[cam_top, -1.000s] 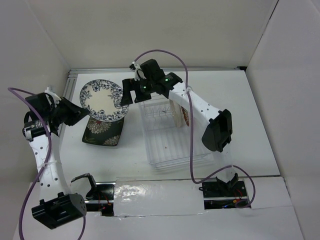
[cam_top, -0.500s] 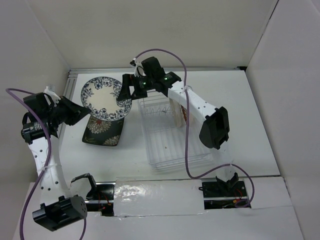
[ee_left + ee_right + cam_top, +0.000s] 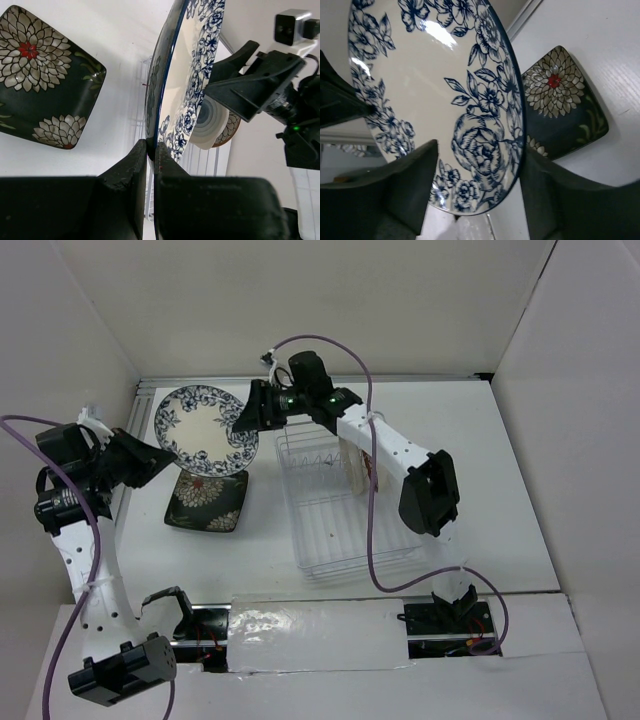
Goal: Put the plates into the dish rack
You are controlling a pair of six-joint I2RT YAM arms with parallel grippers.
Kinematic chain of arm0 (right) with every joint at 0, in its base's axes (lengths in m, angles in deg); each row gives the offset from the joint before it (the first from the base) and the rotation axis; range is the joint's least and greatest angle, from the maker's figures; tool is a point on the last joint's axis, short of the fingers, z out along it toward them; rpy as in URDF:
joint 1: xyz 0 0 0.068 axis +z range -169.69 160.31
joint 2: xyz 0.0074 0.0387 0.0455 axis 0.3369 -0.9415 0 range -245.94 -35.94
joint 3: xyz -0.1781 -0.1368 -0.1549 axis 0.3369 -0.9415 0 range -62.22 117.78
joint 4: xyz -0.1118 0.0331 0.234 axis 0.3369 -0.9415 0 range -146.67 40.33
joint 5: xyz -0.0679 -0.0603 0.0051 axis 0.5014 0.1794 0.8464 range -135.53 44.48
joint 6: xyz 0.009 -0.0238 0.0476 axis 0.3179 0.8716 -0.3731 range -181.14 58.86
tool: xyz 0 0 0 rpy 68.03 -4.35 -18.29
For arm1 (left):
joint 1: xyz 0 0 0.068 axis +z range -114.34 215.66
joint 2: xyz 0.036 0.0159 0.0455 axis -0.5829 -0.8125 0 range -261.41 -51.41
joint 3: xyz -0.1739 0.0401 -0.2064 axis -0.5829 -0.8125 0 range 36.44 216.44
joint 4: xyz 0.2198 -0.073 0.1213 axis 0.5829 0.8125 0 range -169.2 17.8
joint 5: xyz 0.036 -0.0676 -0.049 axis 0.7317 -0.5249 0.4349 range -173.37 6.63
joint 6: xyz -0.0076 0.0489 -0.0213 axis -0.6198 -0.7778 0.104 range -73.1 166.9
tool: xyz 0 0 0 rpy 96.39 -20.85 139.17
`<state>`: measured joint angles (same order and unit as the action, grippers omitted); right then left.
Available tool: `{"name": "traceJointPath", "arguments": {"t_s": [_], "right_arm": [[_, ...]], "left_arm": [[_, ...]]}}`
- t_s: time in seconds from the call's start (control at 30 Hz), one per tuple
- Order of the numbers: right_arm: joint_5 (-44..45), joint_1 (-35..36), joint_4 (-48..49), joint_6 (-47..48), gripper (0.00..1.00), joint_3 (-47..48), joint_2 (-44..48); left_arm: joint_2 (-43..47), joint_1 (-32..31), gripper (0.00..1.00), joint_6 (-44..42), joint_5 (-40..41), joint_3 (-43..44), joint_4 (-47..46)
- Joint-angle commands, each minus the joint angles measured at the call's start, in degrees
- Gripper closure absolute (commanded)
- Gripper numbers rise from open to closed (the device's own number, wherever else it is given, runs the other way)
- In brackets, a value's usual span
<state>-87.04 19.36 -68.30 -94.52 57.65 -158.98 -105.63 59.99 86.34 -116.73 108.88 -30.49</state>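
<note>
While my left gripper (image 3: pixel 151 148) clamps the blue-white floral plate (image 3: pixel 208 430) by its rim, tilted above the dark square plate (image 3: pixel 208 502), my right gripper (image 3: pixel 480 148) straddles its opposite edge, jaws spread.

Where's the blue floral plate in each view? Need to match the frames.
Top external: blue floral plate sits upper left, tilted.
Left wrist: it runs top to bottom through the centre, almost edge-on, rim pinched in the left end effector.
Right wrist: it fills the left and centre, face-on.
Shared landmark: square plate, in all three.
</note>
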Motion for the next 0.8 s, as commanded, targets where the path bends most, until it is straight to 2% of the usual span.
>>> {"name": "traceJointPath", "arguments": {"t_s": [0.0,0.03,0.1,0.17,0.2,0.23,0.37,0.4,0.5,0.6,0.7,0.73,0.77], "right_arm": [[-5.6,1.1,9.9,-2.9,0.35,-3.3,3.7],[-5.9,1.2,10.2,-2.9,0.44,-3.4,3.9],[-5.9,1.2,10.3,-2.9,0.55,-3.2,3.7],[-6.6,1.1,10.5,-3.7,0.79,-2.3,2.6],[-7.0,1.1,10.6,-4.1,0.79,-1.8,2.3],[-7.4,1.0,10.9,-4.3,0.87,-1.5,1.9],[-7.5,1.1,11.8,-4.9,0.93,-2.6,2.5],[-6.6,1.1,11.3,-4.2,1.0,-3.1,3.6],[-3.6,1.1,6.7,-1.3,1.0,-2.6,5.4],[2.8,1.1,1.3,1.1,1.0,-2.2,8.2],[12.9,1.1,-1.7,1.3,1.0,-4.0,13.3],[19.7,1.2,-2.5,0.3,1.0,-5.1,16.1],[23.3,1.2,-4.5,-0.4,1.0,-5.3,17.6]], "left_arm": [[1.7,-0.2,1.0,2.9,-7.5,3.6,-6.8],[1.6,-0.3,1.0,2.7,-7.3,3.8,-6.7],[1.7,-0.2,1.0,2.7,-6.6,3.8,-6.3],[1.8,-0.2,1.0,2.7,-6.7,4.0,-6.3],[1.8,-0.2,1.0,2.7,-6.8,4.0,-6.5],[1.7,-0.3,1.0,2.7,-6.9,3.8,-6.5],[1.9,-0.3,1.0,2.5,-6.4,2.9,-6.6],[1.7,-0.3,1.0,2.3,-6.3,2.5,-6.6],[1.9,-0.3,1.0,2.2,-6.4,2.7,-6.6],[1.7,-0.4,1.0,1.8,-6.7,3.1,-6.8],[1.3,-0.3,1.0,1.4,-7.4,2.7,-7.3],[1.0,-0.4,1.0,1.2,-8.2,2.6,-7.6],[1.0,-0.3,0.96,1.1,-8.6,2.6,-7.7]]}}
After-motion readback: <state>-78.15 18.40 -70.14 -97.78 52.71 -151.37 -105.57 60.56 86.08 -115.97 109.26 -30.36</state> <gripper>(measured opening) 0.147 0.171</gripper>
